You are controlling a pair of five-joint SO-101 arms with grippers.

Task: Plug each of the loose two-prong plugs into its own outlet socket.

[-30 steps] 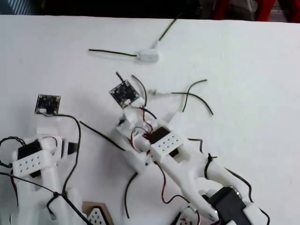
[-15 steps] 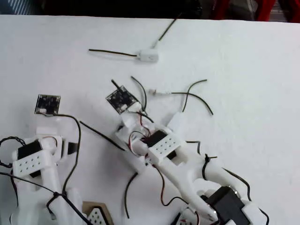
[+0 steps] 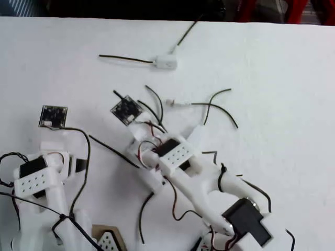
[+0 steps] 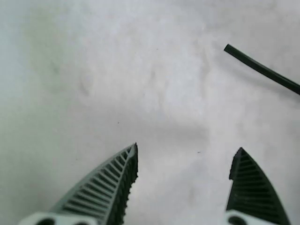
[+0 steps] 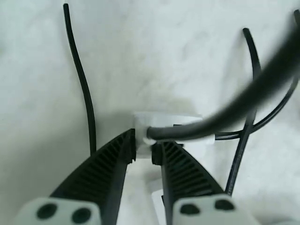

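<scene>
Plug [image 5: 161,120] with black cord [image 5: 225,117], in grasp of right gripper [image 5: 146,140].

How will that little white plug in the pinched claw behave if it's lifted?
The white plug looks small, so probably light. The right gripper pinches just its edge, so it might twist. Its black wire bends in curves, but stands up in the air, so likely stiff, holding its shape.
</scene>
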